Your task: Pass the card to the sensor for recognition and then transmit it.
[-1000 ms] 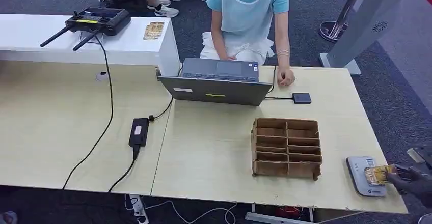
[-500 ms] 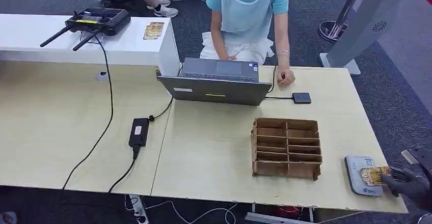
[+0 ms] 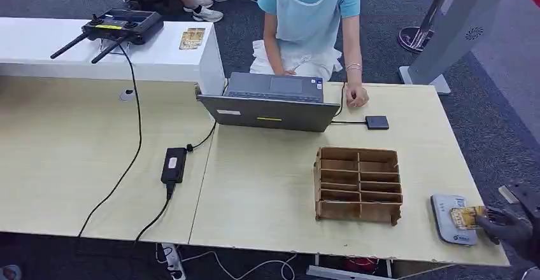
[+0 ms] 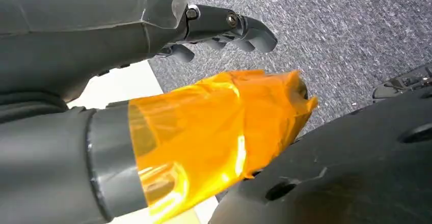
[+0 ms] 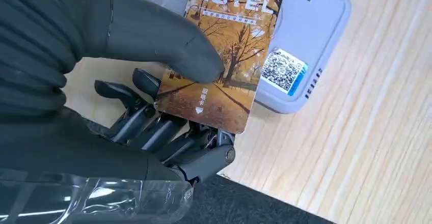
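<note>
The orange hotel key card with an autumn tree picture (image 5: 224, 56) is in my right hand (image 3: 503, 224), pinched between the thick grey thumb on its printed face and my dark fingers (image 5: 153, 127) under it. The card lies over the flat grey card reader with rounded corners (image 5: 316, 35), covering a part of its top; the far end of the card reaches over the reader, the near end stays above my fingers, and I cannot tell if the card touches the reader. A square code label on the reader shows just beside the card's edge. The reader sits near the right front corner of the light wooden table (image 3: 267, 191). To the left of the reader stands a brown cardboard box with divided compartments (image 3: 358, 184). Further back there is an open grey laptop (image 3: 270, 105) and a small black square device on a cable (image 3: 377, 122), and a person in a light blue shirt (image 3: 312, 13) sits behind the table with one hand on it. My left hand (image 4: 102, 46) hangs above grey carpet, its fingers curled in with nothing in them, the thumb wrapped in orange tape.
</note>
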